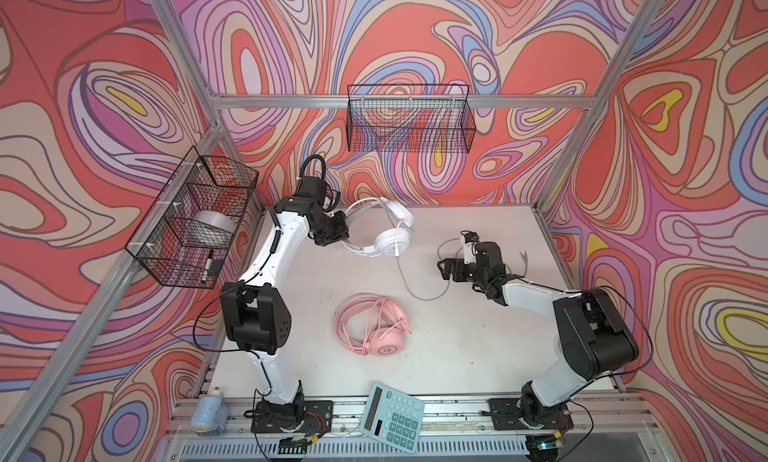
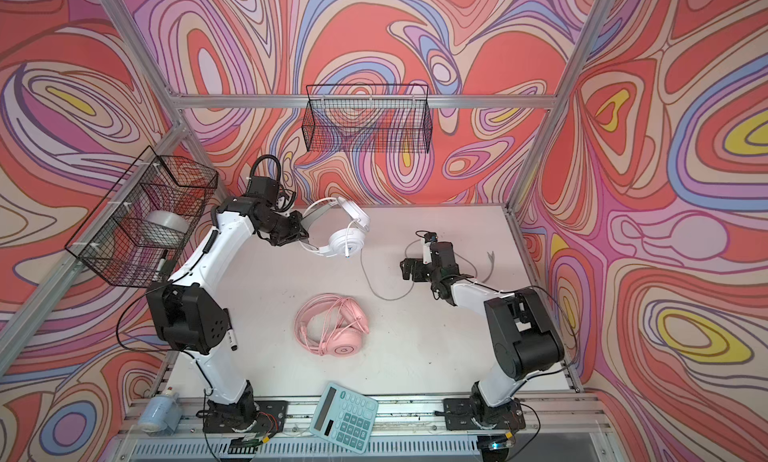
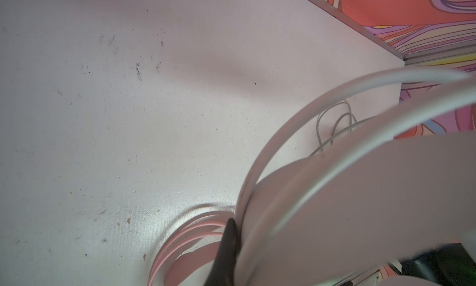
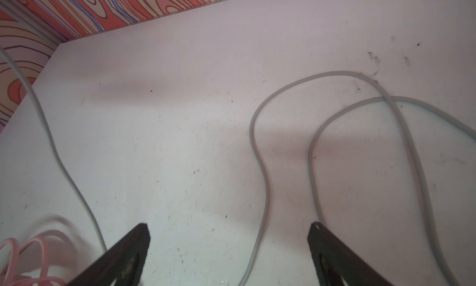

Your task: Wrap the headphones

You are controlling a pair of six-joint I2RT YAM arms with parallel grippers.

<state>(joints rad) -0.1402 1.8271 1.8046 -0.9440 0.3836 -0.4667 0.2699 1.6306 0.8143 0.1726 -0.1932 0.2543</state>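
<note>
Teal calculator (image 1: 392,418) sits frontmost in both top views. Beyond it, pink headset (image 1: 374,324) lies wrapped mid-desk, and left hand (image 1: 345,233) clamps white headset (image 1: 386,243) aloft by its headband (image 1: 360,217).
Left wrist: headband (image 3: 360,207) fills the lower right.
Right wrist: right hand (image 4: 229,226) gapes above loose grey cable (image 4: 260,156), which it probably must pinch next, then wind.

The walls (image 1: 415,31) carry swirls of red, pink, lilac and yellow, with aluminium frame bars (image 1: 291,101) along them. A black wire basket (image 1: 411,123) hangs above the far edge of the white, scuffed worktop (image 1: 457,356).
</note>
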